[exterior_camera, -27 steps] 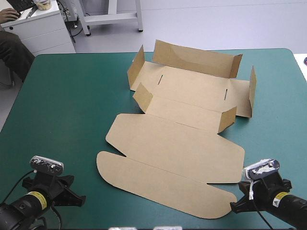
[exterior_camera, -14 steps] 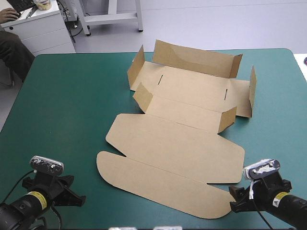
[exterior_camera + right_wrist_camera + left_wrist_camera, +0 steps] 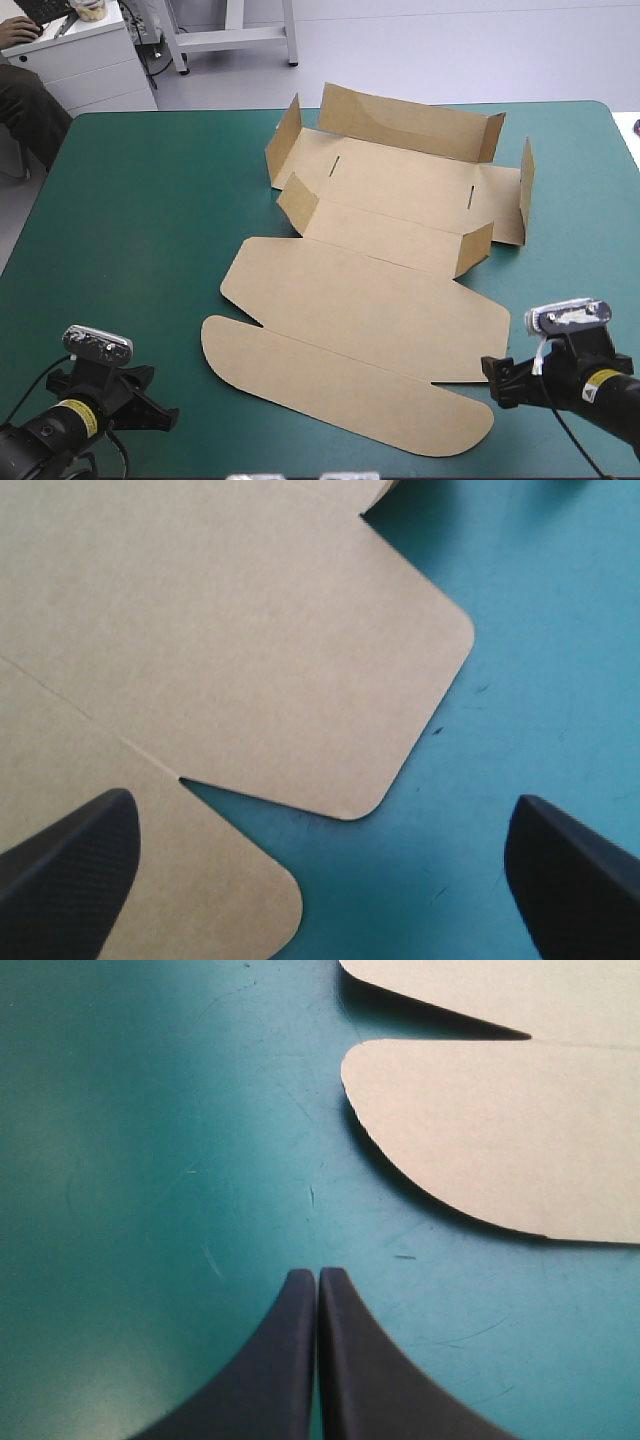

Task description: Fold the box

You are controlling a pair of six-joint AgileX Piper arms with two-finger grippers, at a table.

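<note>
The brown box (image 3: 370,300) lies in the middle of the table as a cut sheet. Its far part has low walls (image 3: 410,125) raised, and its lid and rounded front flap (image 3: 340,385) lie flat toward me. My left gripper (image 3: 160,408) rests shut near the front left corner, with the flap's rounded end (image 3: 480,1130) ahead of it and to one side, untouched. My right gripper (image 3: 495,383) stands open at the lid's near right corner (image 3: 400,710). Its black fingers (image 3: 70,865) straddle the notch between lid and flap and hold nothing.
A wide stretch of teal-green cover (image 3: 140,230) lies between the box and the table's left edge. The table's near edge runs close behind both grippers. A narrower strip of cover (image 3: 580,230) separates the box from the right edge.
The right gripper has gone from shut to wide open. It has also shifted right and slightly farther from the near edge, facing the lid's corner. Left arm and box are unmoved.
</note>
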